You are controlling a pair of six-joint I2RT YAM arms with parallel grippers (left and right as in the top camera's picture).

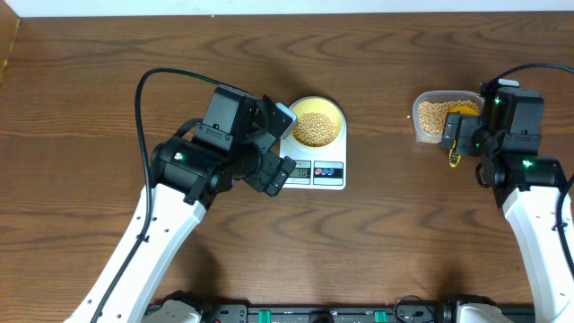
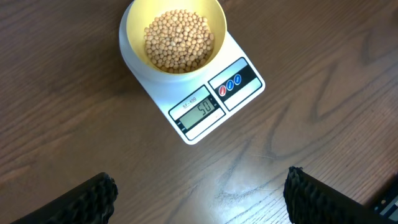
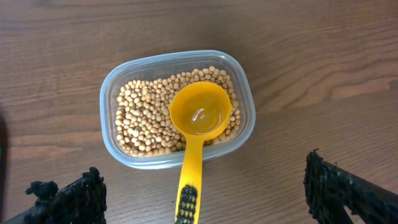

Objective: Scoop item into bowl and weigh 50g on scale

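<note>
The left gripper (image 2: 202,200) is held above the dark brown wood-grain worktop (image 1: 404,233) with its fingers set wide apart. Nothing is held or touched by it. Bare wood is seen between and beneath the fingers.

Just beyond that gripper, the flat white digital scale (image 2: 158,87) is set square on the worktop. The shallow round pale-yellow bowl (image 2: 132,22) is seated on the scale's platform, and a heap of small round tan beans (image 2: 179,40) is contained in it. A reading of 50 is shown on the grey display (image 2: 199,109), which is left uncovered by the bowl.

The right gripper (image 3: 205,193) is likewise spread fully, with nothing clamped. Below it, the clear rounded-rectangle plastic tub (image 3: 107,124) is partly filled with more beans. The bright yellow plastic scoop (image 3: 200,115) is laid in the tub, cup upward and empty, its handle passed over the near rim. The handle end lies between the fingers, apart from both.

In the overhead view, scale and tub are well apart, with open worktop between them and in front. The far edge lies well behind both.
</note>
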